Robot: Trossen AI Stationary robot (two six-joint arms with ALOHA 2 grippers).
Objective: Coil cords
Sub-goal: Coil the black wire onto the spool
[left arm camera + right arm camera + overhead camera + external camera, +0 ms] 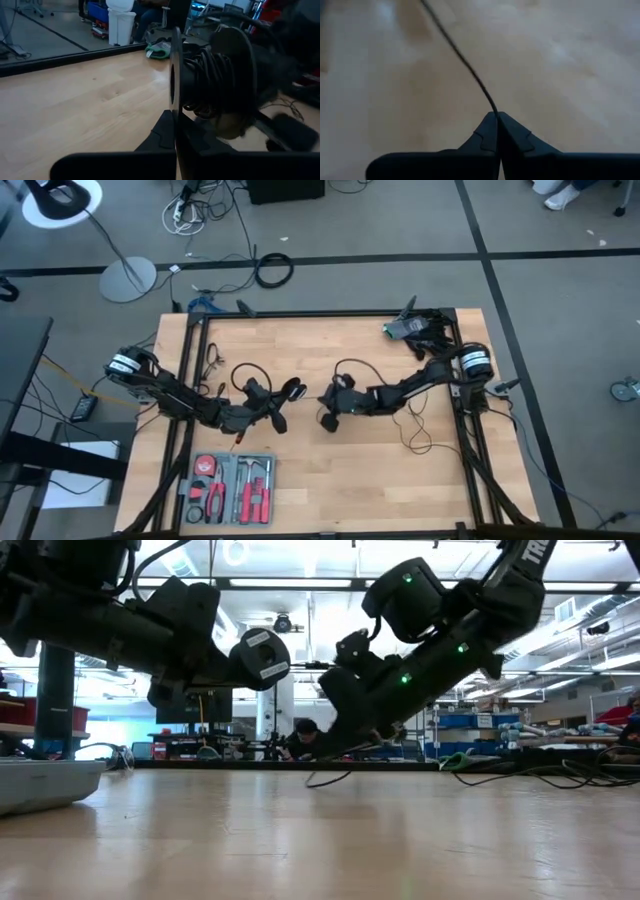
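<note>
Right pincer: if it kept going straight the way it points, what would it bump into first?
Probably the left pincer with its cord spool, facing the right pincer across bare table. Depth is unclear.

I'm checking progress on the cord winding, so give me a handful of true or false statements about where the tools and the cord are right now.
1. The left tool is shut on the thin edge of the round black spool wound with cord. True.
2. The right tool stands wide open above the table. False: it is shut on the long thin black cord, which runs out from between its fingertips.
3. The grey tray of red-handled hand tools sits near the table's front edge on the left arm's side. True.
4. Both tools are parked at opposite table corners. False: they meet near the middle of the light wooden table.
</note>
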